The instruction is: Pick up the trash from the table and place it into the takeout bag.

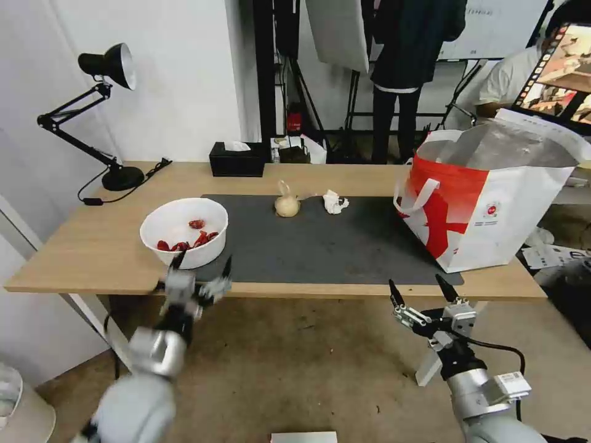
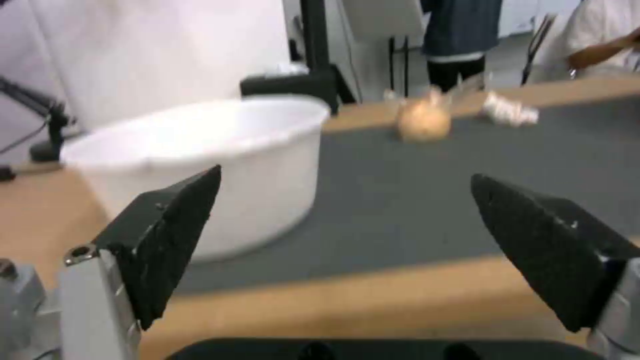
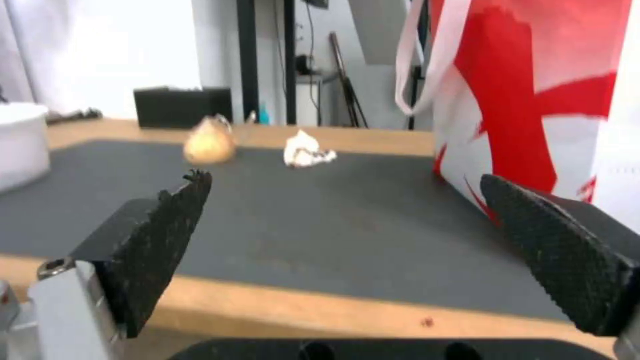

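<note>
Right gripper (image 3: 343, 200) with two black textured fingers (image 3: 160, 240) spread wide apart, holding nothing, at the near edge of a light-wood table (image 3: 320, 305). Beyond it lies a dark grey mat (image 3: 320, 220). At the mat's far edge sit a small knotted bag (image 3: 209, 142) of beige stuff and, near it, a crumpled white tissue (image 3: 305, 150). A red and white takeout bag (image 3: 533, 95) with a white loop handle stands on the mat. A white bowl (image 3: 20, 142) and a black tissue box (image 3: 180, 107) stand well apart from it.

Matt light-wood table (image 1: 92, 246) under a dull grey mat (image 1: 320, 246). Smooth white bowl (image 1: 183, 231). Shiny foil lining inside the coated takeout bag (image 1: 492, 215). Crumpled paper tissue (image 1: 334, 201). Rough-textured black fingertips (image 3: 160, 235).
</note>
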{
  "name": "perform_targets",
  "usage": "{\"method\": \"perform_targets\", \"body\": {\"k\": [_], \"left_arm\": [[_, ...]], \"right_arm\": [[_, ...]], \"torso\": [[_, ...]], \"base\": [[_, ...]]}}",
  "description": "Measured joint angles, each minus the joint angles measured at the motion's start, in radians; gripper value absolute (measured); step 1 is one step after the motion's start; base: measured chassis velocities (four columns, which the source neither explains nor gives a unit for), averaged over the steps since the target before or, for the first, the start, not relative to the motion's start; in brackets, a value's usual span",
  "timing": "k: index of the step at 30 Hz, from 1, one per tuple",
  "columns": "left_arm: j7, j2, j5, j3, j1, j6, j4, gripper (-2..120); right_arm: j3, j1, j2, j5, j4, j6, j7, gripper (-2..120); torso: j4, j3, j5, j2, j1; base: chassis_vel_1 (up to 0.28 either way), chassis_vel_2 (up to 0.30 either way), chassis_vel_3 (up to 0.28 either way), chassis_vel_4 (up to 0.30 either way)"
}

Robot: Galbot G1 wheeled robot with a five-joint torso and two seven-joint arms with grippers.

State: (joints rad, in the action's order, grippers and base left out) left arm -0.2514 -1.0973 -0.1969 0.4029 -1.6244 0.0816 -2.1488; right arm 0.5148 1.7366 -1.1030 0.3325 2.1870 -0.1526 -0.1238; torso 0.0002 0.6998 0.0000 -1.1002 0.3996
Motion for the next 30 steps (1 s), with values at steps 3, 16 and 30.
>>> {"method": "perform_targets", "body": {"k": [3,16,30], "left_arm": [[0.005,-0.035,0.031,-0.012,-0.004,0.011,0.031,100],[0.013,-0.027,0.028,-0.033,0.027,0.011,0.059,100],[0.016,-0.014,0.01,-0.029,0.034,0.01,0.065,100]], "right_arm": [[-0.002,0.009,-0.005,-0.023,-0.031,0.021,0.02,100],[-0.012,0.025,-0.029,-0.052,-0.04,0.028,0.039,100],[-0.016,0.013,-0.021,-0.047,-0.048,0.027,0.043,100]], "torso": [[-0.0004,0.0,0.0002,0.0,0.0],[-0.0003,0.0,0.0,0.0,0.0],[-0.0002,0.0,0.0,0.0,0.0]], "base": [[0.0,0.0,0.0,0.0],[0.0,0.0,0.0,0.0],[0.0,0.0,0.0,0.0]]}}
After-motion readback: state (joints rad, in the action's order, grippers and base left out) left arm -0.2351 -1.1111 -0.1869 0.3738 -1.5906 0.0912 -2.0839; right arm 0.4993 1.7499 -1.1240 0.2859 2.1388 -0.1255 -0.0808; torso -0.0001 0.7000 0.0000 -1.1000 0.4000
